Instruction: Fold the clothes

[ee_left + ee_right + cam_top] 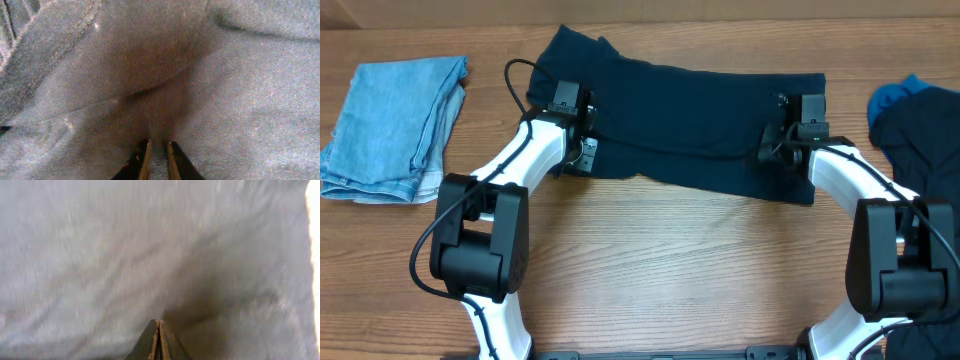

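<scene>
**Overhead view.** Just beside the folded light blue denim garment (390, 130), on its right, the plain dark navy soft-fabric garment (690, 110) lies on the wooden table (670, 270). It is spread as one wide, shallow band. The left gripper (582, 128) sits on the end of the band nearer the denim. The right gripper (778, 142) sits on the end farther from the denim. A second dark heap of cloth with a bright blue piece (918, 115) lies beyond that far end, well apart from the denim.

**Left wrist view.** Navy cloth (200, 90) fills the frame, with a stitched seam at upper left and a soft crease running across. The left gripper (159, 161) has its fingers (142, 162) a narrow slit apart, and cloth shows in the slit. It cannot be told whether that cloth is pinched or simply lies beneath the tips.

**Right wrist view.** The picture is blurred and washed out. Cloth (125, 255) again fills it. The right gripper (159, 340) is clenched, its fingers pressed flat together with no gap. No cloth is seen between them, so a hold on the fabric cannot be confirmed.

**Handling.**
- Judge the garment light, limp and thin. It will drape and sag between two holds and will not keep its shape.
- It is far wider than either gripper, so one pinch is likely to lift only a local peak.
- Take hold at an edge or corner at each end, both arms together.
- Pinch a raised fold rather than flat cloth, since thin fabric can slip from a shallow grip.
</scene>
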You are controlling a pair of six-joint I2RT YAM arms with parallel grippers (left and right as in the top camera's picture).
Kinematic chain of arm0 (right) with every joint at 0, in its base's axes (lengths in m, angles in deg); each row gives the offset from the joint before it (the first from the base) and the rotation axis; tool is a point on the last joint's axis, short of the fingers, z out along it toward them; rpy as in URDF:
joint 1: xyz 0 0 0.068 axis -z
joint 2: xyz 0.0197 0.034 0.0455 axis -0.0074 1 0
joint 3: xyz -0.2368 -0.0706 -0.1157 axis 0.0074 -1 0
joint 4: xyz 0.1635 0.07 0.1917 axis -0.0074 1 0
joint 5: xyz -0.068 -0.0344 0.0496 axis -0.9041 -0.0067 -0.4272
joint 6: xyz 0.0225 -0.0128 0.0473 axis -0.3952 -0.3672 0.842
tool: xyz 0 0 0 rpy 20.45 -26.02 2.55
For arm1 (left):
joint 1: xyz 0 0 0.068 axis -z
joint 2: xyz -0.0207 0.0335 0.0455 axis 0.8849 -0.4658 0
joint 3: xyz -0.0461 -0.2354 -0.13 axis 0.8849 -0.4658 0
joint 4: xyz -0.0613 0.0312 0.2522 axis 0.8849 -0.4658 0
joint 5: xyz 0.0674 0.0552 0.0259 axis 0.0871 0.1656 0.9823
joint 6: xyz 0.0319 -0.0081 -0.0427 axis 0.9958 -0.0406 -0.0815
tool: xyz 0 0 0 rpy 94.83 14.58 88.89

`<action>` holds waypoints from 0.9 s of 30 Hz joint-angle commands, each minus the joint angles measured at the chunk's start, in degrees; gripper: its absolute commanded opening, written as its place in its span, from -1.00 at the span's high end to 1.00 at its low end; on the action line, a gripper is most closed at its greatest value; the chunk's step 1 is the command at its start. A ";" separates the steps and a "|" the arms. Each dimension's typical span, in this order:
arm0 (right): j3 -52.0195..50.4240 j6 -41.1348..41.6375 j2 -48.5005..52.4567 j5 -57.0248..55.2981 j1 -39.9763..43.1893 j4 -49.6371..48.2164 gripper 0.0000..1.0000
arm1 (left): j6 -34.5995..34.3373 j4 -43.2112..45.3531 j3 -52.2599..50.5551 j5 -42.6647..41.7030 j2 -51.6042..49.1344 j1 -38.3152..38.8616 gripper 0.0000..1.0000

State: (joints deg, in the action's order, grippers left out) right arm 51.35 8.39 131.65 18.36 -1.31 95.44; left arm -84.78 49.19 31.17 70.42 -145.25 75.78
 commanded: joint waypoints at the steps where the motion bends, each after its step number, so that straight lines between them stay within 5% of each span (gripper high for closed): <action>1: 0.52 -0.22 0.15 -3.28 1.62 -3.63 0.84 | -0.50 -0.02 -0.42 -0.22 -0.83 0.20 0.65; 5: 9.29 -3.39 0.11 6.49 2.45 9.55 0.77 | -0.33 0.04 -0.42 -0.11 -0.83 0.20 0.58; 10: 12.66 -10.93 0.26 15.74 0.39 24.61 0.92 | -0.35 1.46 -0.39 -0.15 -0.83 0.26 0.92; 27: -3.13 -2.75 0.79 9.07 0.46 17.81 0.92 | -1.25 0.37 -0.68 -0.11 -0.85 0.24 0.92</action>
State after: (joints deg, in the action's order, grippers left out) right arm 50.87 2.44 131.95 29.94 -1.07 112.64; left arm -85.02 50.89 31.06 70.42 -145.25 75.78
